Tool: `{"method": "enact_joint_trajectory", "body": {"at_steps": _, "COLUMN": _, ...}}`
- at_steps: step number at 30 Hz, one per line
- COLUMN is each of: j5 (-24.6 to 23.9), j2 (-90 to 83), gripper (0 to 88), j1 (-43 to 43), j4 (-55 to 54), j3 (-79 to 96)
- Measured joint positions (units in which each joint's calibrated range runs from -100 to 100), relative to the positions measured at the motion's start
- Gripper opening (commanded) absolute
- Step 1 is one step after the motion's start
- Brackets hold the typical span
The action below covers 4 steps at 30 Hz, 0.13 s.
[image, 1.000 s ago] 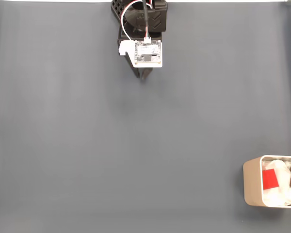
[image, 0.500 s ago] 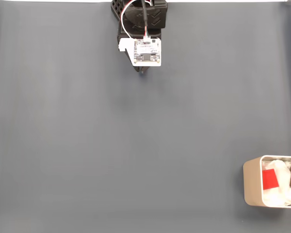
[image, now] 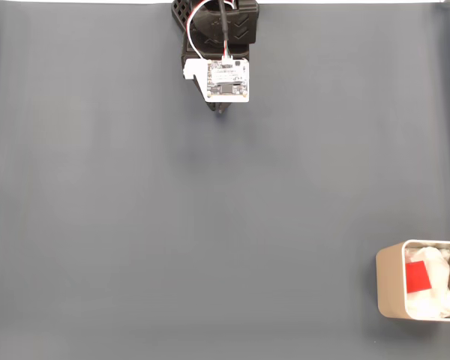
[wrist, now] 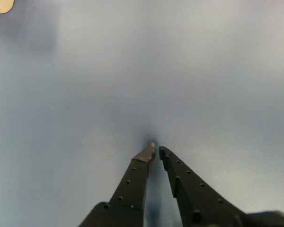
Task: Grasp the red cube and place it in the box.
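- In the fixed view the table (image: 135,225) is covered by a plain grey-blue surface, and the wide part to the left of the box carries nothing.
- The arm (image: 219,30) stands at the top edge, far up and to the left of the box, folded close to its base. A small white circuit board (image: 226,79) with red and white wires sits on top of it.
- The hand (image: 222,109) shows just below this board as a dark tip pointing down the picture, well apart from the box.
- In the wrist view the hand (wrist: 155,150) comes in from the bottom edge; its two dark fingers (wrist: 132,184) are drawn together so the tips almost meet, with only a thin gap, and nothing is between them.
- The box (image: 388,289) lies at the lower right corner, cut by the right edge of the picture.
- The red cube (image: 417,277) rests inside the box, on the white wadded lining (image: 437,289), in the left part of it.
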Motion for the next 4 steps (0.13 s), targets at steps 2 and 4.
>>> {"method": "enact_joint_trajectory", "body": {"at_steps": 2, "j5": 0.00, "j2": 0.00, "gripper": 0.0, "j1": 0.00, "j4": 0.00, "j3": 0.00}}
{"method": "enact_joint_trajectory", "body": {"at_steps": 4, "j5": 0.00, "j2": 0.00, "gripper": 0.0, "j1": 0.00, "j4": 0.00, "j3": 0.00}}
